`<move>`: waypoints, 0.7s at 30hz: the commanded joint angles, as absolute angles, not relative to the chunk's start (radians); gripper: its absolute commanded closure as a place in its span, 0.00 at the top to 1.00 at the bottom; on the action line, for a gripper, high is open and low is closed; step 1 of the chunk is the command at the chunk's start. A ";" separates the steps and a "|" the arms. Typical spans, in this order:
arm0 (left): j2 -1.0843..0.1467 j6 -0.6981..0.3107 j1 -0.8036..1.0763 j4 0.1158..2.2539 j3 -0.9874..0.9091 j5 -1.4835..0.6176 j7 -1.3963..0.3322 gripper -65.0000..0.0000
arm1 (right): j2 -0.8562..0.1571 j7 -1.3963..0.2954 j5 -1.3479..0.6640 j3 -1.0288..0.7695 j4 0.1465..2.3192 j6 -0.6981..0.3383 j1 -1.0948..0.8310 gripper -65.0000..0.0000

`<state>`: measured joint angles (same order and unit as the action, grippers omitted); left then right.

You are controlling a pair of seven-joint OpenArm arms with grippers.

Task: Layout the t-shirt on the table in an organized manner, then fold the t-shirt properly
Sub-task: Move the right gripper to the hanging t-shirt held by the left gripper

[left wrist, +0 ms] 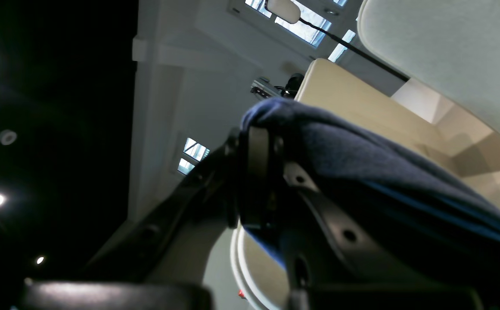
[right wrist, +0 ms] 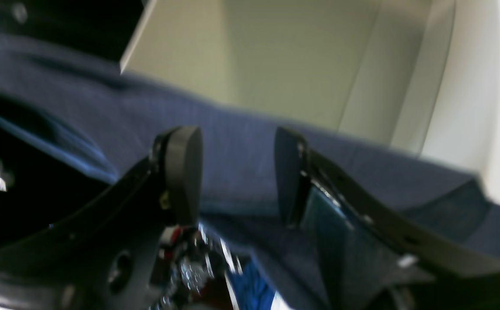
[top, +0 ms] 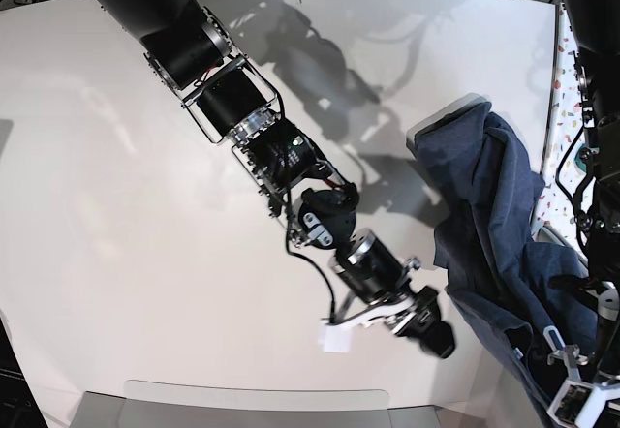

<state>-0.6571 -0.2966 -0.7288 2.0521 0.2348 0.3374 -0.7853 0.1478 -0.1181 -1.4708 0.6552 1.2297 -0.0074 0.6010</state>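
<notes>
The t-shirt [top: 489,225] hangs bunched along the table's [top: 116,205] right edge, part of it lifted off the surface at the near right corner. The right arm [top: 242,118] reaches diagonally from the far left corner toward the near right, its gripper [top: 426,323] just beside the cloth's left side.

Right gripper [right wrist: 237,172] jaws apart, blurred navy t-shirt [right wrist: 241,129] beyond them.
</notes>
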 commanded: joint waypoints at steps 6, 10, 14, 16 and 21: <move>-0.670 -0.277 -0.754 2.054 0.226 0.357 -0.773 0.00 | 0.157 -0.099 -1.484 0.498 1.202 -0.021 0.618 0.41; -0.670 -0.277 -0.754 2.052 0.226 0.357 -0.773 0.00 | 0.157 -0.099 -1.484 0.464 1.201 -0.021 0.616 0.41; -0.671 -0.277 -0.754 2.052 0.226 0.358 -0.771 0.00 | 0.157 -0.107 -1.484 0.472 1.178 -0.021 0.621 0.41; -0.671 -0.277 -0.754 2.052 0.226 0.358 -0.771 0.00 | 0.157 -0.107 -1.484 0.503 1.175 -0.021 0.625 0.41; -0.674 -0.277 -0.754 2.052 0.226 0.358 -0.771 0.00 | 0.157 -0.127 -1.484 0.518 1.225 -0.008 0.634 0.41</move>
